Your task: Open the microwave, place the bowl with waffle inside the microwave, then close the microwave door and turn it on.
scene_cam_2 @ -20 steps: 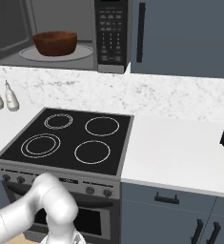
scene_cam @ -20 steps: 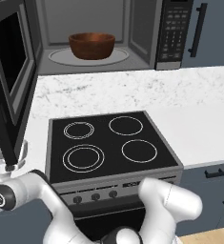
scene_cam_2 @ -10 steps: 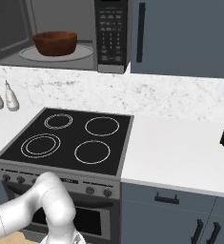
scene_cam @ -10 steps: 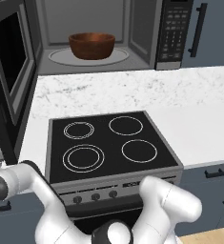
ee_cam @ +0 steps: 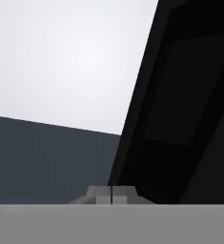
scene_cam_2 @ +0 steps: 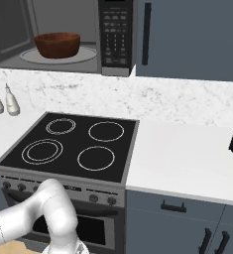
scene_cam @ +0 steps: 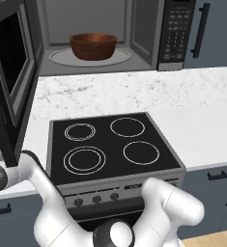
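1. We see the bowl (scene_cam: 92,46) sitting on the round glass turntable (scene_cam: 59,57) inside the microwave (scene_cam_2: 115,34), up above the stove.
2. The microwave door (scene_cam: 11,82) stands swung open to the left.
3. Our gripper (ee_cam: 111,194) has its fingertips pressed together, holding nothing, right beside the door's dark edge.
4. The stove (scene_cam: 110,144) lies near us, below the microwave.
5. We cannot make out the waffle inside the bowl.
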Robot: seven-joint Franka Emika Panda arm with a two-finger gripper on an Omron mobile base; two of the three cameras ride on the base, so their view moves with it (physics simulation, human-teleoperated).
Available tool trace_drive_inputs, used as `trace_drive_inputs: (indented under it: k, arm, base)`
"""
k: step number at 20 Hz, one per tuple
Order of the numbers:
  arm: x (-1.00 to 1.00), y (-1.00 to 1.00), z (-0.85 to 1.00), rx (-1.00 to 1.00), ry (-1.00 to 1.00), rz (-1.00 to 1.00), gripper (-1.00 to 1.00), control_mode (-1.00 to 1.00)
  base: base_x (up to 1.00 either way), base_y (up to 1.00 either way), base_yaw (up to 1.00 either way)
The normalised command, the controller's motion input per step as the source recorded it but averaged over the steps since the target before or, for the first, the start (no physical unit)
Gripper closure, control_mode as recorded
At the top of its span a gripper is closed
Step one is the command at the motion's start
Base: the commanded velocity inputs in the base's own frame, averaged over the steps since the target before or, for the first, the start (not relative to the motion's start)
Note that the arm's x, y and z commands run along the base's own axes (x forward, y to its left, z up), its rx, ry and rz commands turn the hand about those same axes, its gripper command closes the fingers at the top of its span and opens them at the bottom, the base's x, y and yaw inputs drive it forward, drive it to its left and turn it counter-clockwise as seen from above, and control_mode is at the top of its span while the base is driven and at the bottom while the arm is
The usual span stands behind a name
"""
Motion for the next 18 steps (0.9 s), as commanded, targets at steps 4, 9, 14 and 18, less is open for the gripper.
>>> trace_drive_inputs:
  k: [4, 9, 14, 18]
  arm:
    - [-0.14, -0.63, 0.52, 0.16, -0.09, 0.01, 1.00, -1.00]
    - [-0.20, -0.91, 0.48, 0.26, -0.06, 0.00, 1.00, -1.00]
    - [-0.21, -1.00, 0.43, 0.34, 0.00, 0.04, 1.00, -1.00]
    - [-0.16, -1.00, 0.37, 0.38, 0.16, 0.08, 1.00, -1.00]
  base:
    - [0.00, 0.00, 0.00]
    - [0.00, 0.00, 0.00]
    - [0.00, 0.00, 0.00]
    - [0.00, 0.00, 0.00]
